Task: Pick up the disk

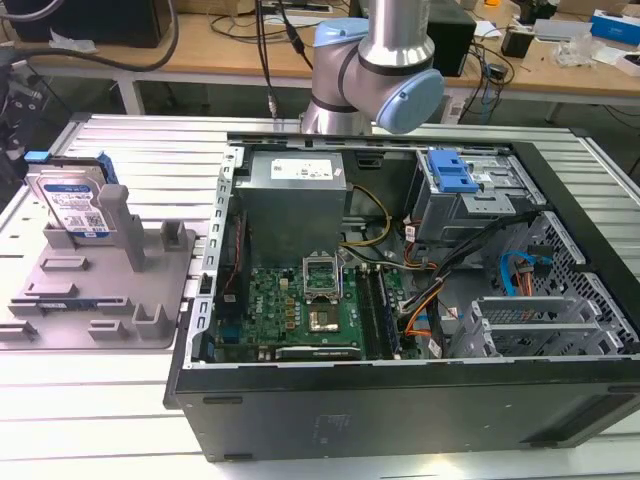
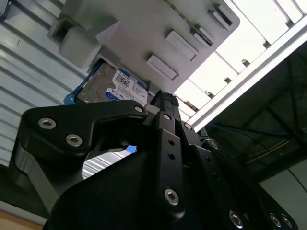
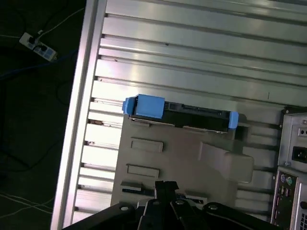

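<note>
Black claw [image 3: 166, 184] fingers read as pressed together at the tips in both wrist views [image 2: 160, 100], with nothing held between them. From my seat the tips hang above the edge of the grey plastic fixture [image 3: 182, 148] closest to the claw, clear of its surface as far as I can tell. Past the tips, on the far side of that fixture, the disk [image 3: 182, 115] stands on its short edge, blue side rails showing at both ends, well apart from the claw. In the second wrist view its white-and-blue label [image 2: 117, 86] faces back toward the claw. In the exterior view the disk [image 1: 75, 205] leans against an upright post of the fixture [image 1: 110, 290]. Beyond it runs the ribbed aluminium table [image 3: 192, 48]. Off to one side of the claw sits the open computer case [image 1: 400, 400].
</note>
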Robot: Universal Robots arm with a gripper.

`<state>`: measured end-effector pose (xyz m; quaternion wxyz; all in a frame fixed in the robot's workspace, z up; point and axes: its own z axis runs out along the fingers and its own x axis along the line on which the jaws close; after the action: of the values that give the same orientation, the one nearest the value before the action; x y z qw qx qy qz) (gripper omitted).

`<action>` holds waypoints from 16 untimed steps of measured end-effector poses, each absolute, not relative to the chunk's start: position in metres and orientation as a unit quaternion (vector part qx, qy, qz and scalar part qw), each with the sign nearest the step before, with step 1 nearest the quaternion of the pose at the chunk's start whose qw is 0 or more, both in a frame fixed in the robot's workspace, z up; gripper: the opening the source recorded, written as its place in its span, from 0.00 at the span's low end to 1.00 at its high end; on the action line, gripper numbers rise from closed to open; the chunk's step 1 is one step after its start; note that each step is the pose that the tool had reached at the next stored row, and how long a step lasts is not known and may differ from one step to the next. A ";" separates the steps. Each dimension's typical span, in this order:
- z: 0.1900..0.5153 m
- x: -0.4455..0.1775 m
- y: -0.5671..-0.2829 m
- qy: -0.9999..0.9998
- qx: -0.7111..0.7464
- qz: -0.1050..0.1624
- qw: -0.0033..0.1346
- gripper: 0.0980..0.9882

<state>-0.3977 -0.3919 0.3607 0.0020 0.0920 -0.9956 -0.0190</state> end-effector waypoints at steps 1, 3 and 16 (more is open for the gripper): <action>0.361 -0.398 -0.392 -0.994 0.104 -0.019 0.002 0.01; 0.361 -0.398 -0.392 -0.992 0.123 -0.019 0.003 0.01; 0.361 -0.398 -0.392 -0.956 0.292 -0.018 0.006 0.01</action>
<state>-0.3977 -0.3919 0.3606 0.0058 0.2921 -0.9562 -0.0182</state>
